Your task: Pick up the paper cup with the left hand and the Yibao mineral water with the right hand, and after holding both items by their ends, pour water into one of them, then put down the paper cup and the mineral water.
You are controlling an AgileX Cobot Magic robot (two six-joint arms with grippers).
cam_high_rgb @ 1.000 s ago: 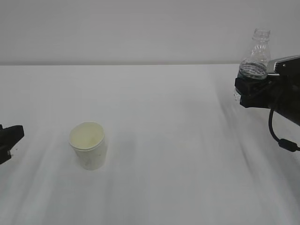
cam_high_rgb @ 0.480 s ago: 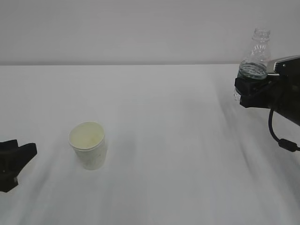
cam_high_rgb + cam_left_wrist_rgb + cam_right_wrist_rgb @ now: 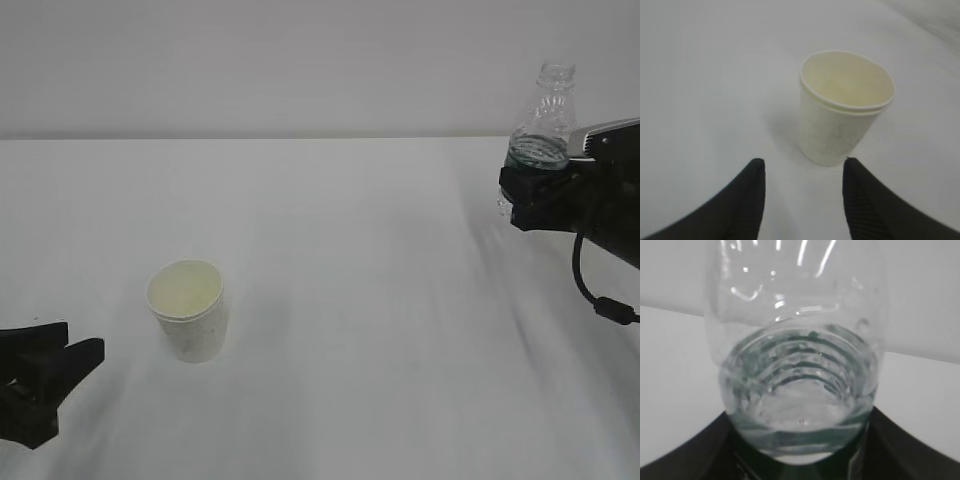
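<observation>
**Left hand closing in on cup, bottle held aloft at right**

Standing upright on the white table (image 3: 330, 250), left of centre: the paper cup (image 3: 187, 322), plain, bearing no readable print. Approaching it with fingers (image 3: 752, 195) spread and touching nothing: the left hand (image 3: 55, 375), now further into the exterior view than a second ago. Gripping the Yibao mineral water (image 3: 543, 125) around its lower body, off the table at far right: the right hand (image 3: 535, 200), seemingly unmoved. Showing dark green at the bottle's base, though probably too blurred for reading any lettering.
</observation>
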